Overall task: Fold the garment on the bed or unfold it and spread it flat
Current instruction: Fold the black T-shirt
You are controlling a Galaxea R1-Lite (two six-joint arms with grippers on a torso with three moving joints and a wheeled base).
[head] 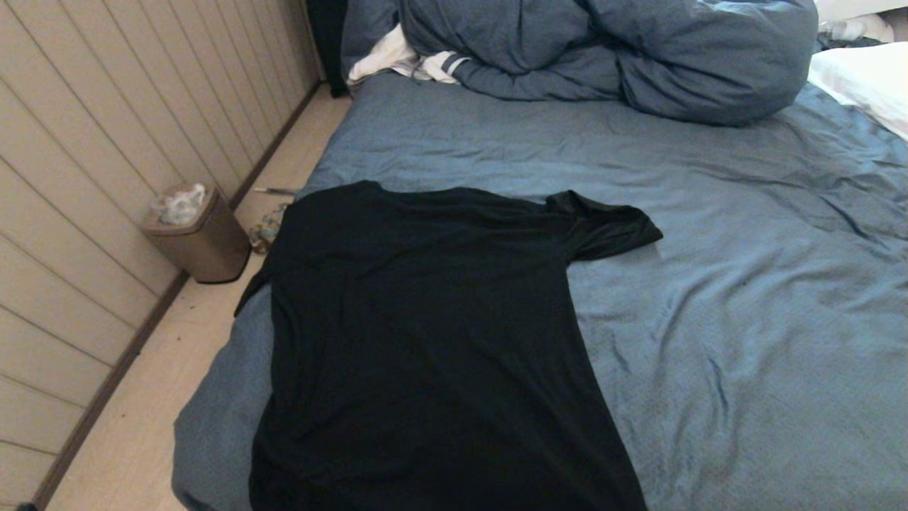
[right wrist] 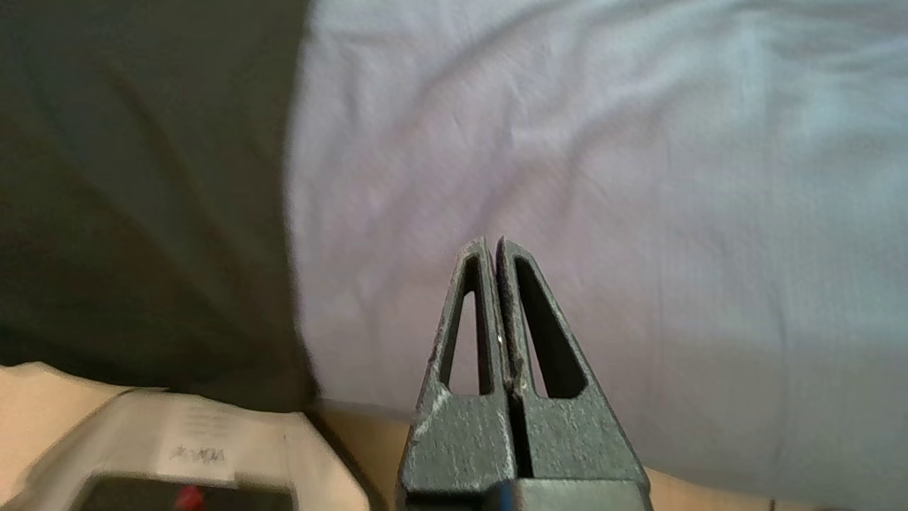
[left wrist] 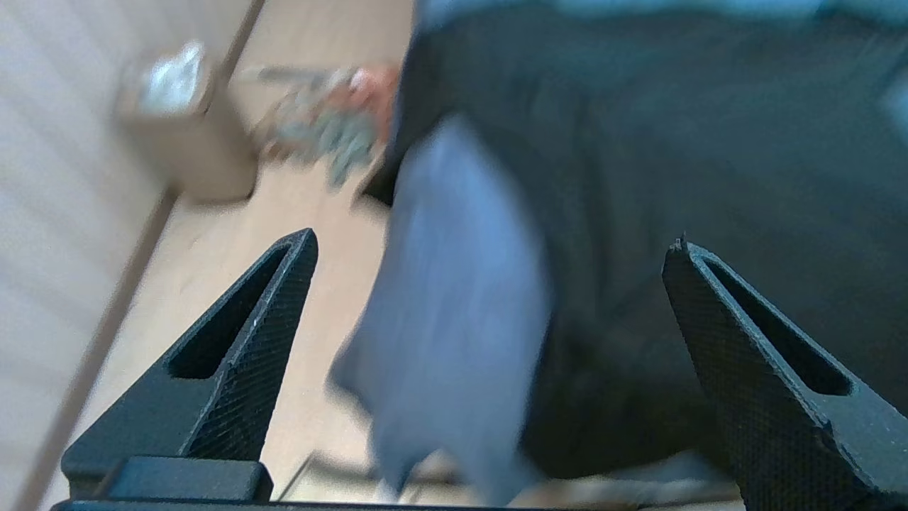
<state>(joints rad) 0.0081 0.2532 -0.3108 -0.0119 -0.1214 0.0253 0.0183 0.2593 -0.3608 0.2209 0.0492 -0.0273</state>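
The garment (head: 425, 341), a black T-shirt with its plain side up, lies spread flat on the near left part of the bed (head: 745, 319), which is covered in a wrinkled slate-blue sheet. Its right sleeve (head: 613, 231) sticks out; its left edge hangs over the bed's side. Neither arm shows in the head view. My left gripper (left wrist: 493, 245) is open, held off the bed's near left corner with the garment (left wrist: 709, 177) ahead and nothing between its fingers. My right gripper (right wrist: 493, 241) is shut on nothing above the bare sheet, with the garment (right wrist: 142, 191) beside it.
A bunched blue duvet (head: 624, 50) and a white cloth with dark stripes (head: 418, 60) lie at the bed's far end. A white pillow (head: 865, 81) is at far right. On the floor to the left stand a small bin (head: 202, 238) and a panelled wall (head: 92, 156).
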